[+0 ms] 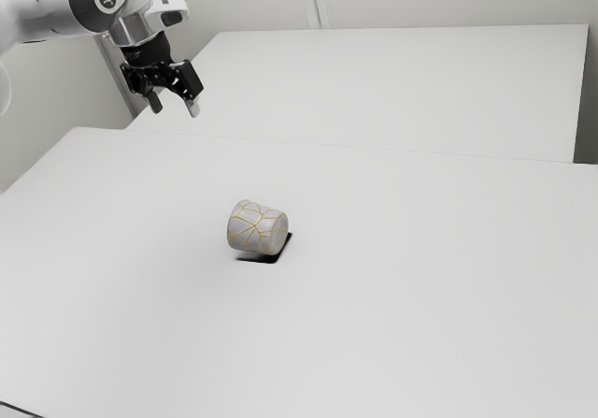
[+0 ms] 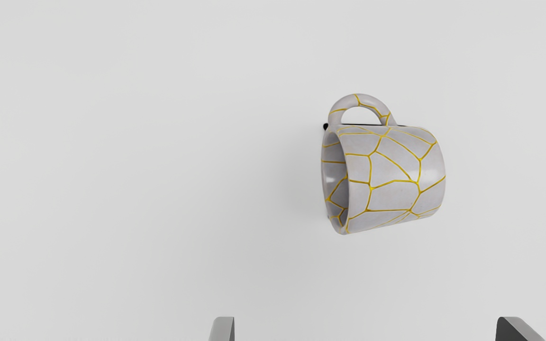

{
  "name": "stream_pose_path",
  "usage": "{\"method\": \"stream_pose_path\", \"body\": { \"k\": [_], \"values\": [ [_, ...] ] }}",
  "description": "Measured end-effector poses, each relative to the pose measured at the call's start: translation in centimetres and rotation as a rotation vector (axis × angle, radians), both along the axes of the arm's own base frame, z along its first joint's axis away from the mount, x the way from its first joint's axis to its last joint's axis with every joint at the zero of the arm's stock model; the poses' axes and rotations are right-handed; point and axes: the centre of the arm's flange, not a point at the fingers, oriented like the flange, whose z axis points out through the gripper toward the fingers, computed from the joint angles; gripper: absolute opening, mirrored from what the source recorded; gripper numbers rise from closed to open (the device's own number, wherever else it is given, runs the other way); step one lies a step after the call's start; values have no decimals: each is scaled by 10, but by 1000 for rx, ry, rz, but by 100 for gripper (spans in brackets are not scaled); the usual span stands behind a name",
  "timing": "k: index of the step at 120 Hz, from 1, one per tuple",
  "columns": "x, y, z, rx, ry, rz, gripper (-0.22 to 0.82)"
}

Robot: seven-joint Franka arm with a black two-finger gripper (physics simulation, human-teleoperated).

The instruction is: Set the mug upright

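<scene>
So my gripper (image 1: 175,108) is hovering empty in the air, fingers (image 2: 222,329) wide apart. Further out, the gold-veined mug (image 1: 258,228) is lying on its side on the white tabletop (image 1: 402,306), handle (image 2: 359,100) sticking out sideways. It isn't standing, so the whole uprighting is still waiting, plus letting go after.

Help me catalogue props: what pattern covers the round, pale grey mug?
The mug has crack-like gold lines, clearest in the wrist view.
</scene>
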Motion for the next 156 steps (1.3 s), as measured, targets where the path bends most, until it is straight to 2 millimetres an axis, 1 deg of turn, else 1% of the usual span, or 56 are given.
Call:
{"method": "stream_pose_path", "body": {
  "k": [23, 48, 59, 64, 67, 71, 78, 84, 90, 104, 114, 129, 139, 146, 151, 156],
  "values": [
    [-1, -1, 0, -3, 2, 11, 60],
    [-4, 4, -9, -17, 29, 32, 60],
    [-4, -2, -9, -58, 28, 28, 60],
    [-5, 1, -11, -97, 31, 32, 60],
    [-6, 5, -16, -129, 38, 39, 60],
    [-9, 15, -28, -185, 59, 60, 60],
    [-17, 38, -54, -299, 95, 111, 60],
    [-21, 54, -68, -384, 102, 141, 60],
    [-22, 63, -82, -461, 103, 154, 60],
    [-11, 71, -127, -614, 116, 154, 60],
    [-7, 80, -165, -706, 118, 162, 60],
    [0, 93, -208, -803, 97, 163, 60],
    [5, 89, -244, -868, 104, 158, 60],
    [2, 83, -268, -921, 113, 161, 60],
    [0, 80, -280, -953, 113, 162, 60],
    [0, 77, -287, -975, 105, 156, 60]
  ]
}}
